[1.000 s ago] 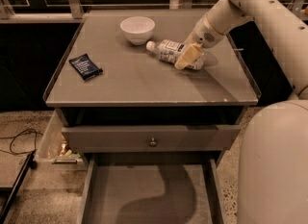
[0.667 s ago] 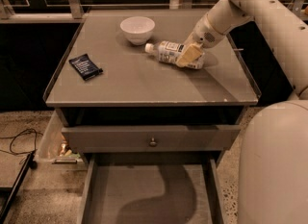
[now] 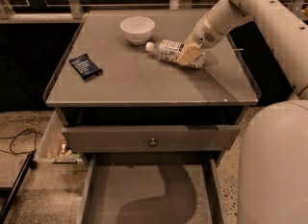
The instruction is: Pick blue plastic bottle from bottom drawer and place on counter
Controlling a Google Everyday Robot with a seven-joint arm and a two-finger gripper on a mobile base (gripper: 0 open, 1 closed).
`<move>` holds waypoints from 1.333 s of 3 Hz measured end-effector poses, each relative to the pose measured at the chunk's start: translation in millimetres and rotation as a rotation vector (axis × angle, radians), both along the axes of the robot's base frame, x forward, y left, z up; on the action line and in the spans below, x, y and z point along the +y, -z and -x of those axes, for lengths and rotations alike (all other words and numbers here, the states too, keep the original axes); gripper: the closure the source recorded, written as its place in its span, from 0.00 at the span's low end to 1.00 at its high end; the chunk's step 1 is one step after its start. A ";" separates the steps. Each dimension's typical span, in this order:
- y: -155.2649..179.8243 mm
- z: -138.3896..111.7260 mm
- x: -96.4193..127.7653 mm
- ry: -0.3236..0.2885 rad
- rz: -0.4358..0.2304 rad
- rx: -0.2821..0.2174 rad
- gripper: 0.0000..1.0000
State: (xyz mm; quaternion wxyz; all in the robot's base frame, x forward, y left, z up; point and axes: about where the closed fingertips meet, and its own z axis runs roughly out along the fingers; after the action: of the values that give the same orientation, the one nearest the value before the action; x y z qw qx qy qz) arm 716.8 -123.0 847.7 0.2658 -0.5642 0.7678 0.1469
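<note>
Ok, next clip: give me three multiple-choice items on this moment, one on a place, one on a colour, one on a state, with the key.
1. Where is the blue plastic bottle?
A. lying on the counter, at the end effector
B. on the ground
C. held up in the air

2. What colour is the bowl?
A. red
B. white
C. green

3. The bottom drawer is:
A. shut
B. taken out
C. pulled open

Key: 1 A, the bottle lies on its side on the grey top; 2 B, the bowl behind the bottle is plainly white; 3 C, its grey floor shows below the knobbed drawer.
</note>
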 end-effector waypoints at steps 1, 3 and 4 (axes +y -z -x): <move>2.1 -0.8 0.9 -0.002 0.001 0.003 1.00; 1.4 0.9 5.3 -0.020 -0.005 0.010 1.00; -17.5 17.4 4.3 -0.053 -0.001 -0.010 1.00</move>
State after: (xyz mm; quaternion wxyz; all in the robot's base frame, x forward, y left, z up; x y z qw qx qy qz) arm 699.4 -118.7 865.3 0.2659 -0.5850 0.7510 0.1515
